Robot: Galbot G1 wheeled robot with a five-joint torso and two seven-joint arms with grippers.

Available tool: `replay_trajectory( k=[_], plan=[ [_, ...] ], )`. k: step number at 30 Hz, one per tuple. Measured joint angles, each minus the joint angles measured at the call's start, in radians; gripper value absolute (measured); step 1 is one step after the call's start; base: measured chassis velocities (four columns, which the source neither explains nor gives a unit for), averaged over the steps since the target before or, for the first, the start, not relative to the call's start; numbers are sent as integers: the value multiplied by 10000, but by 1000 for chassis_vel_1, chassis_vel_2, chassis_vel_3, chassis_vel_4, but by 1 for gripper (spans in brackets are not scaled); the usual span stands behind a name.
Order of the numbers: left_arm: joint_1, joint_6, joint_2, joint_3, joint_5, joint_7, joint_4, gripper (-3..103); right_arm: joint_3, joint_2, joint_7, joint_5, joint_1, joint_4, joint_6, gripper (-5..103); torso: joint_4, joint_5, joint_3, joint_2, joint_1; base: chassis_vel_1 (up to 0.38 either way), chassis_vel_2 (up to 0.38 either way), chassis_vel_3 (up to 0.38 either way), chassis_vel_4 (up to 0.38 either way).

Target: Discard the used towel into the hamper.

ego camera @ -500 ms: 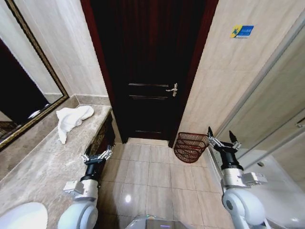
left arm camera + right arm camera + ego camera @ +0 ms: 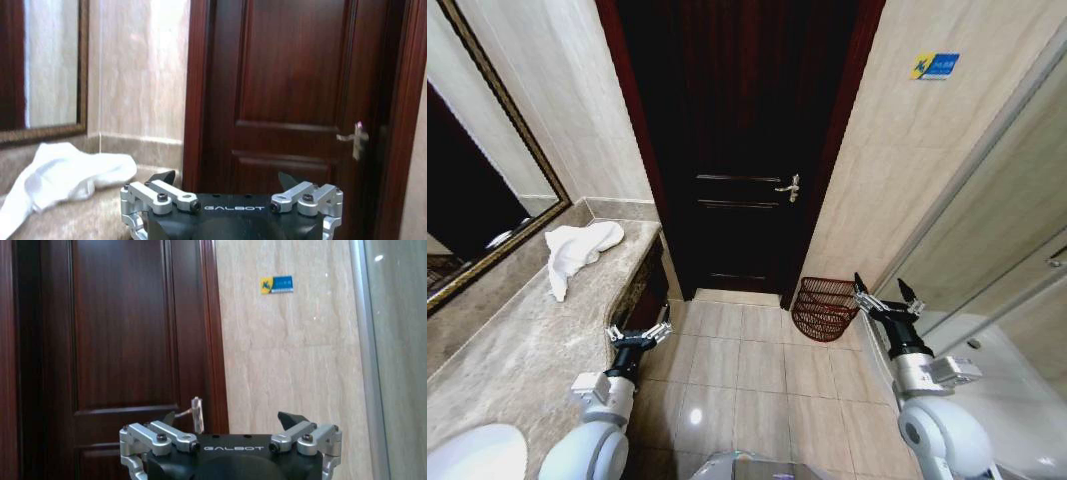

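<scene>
From the head view, the left gripper [image 2: 638, 333] is held up beside the counter [image 2: 517, 350], fingers spread wide and empty. The right gripper [image 2: 880, 294] is held just beside the hamper [image 2: 824, 308] on the floor, fingers wide and empty. The towel [image 2: 575, 250] is laid on the counter. In the left wrist view, the towel [image 2: 63, 172] is seen past the spread fingers [image 2: 163, 177]. In the right wrist view, the door [image 2: 120, 340] is seen past the spread fingers [image 2: 291, 419].

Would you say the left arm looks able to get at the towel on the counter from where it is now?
Probably yes: the left gripper is open beside the counter, and nothing stands between it and the towel, which lies farther along, so it must extend forward.
</scene>
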Motion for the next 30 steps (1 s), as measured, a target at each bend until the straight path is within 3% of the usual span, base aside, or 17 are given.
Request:
replay_trajectory(
  k=[4,7,10,19,30],
  plan=[
    [-37,-1044,-78,53,252,-202,237,100,-37,-73,10,-92,150,-131,336,100,1,0,0,0,0,0,0,0,0],
    [-40,-1227,-110,117,252,-337,301,101,-44,-111,16,-163,222,-194,490,100,1,0,0,0,0,0,0,0,0],
    [-55,-1289,-142,153,233,-416,338,96,-44,-163,12,-231,270,-236,546,100,1,1,0,0,0,0,0,0,0],
    [-53,-1297,-169,163,230,-427,341,101,8,-204,-250,-325,287,-315,646,100,0,1,0,0,0,0,0,0,0],
    [-23,-1297,-208,228,243,-415,313,100,-6,-122,-393,-338,222,-252,740,100,0,0,0,0,0,0,0,0,0]
  ],
)
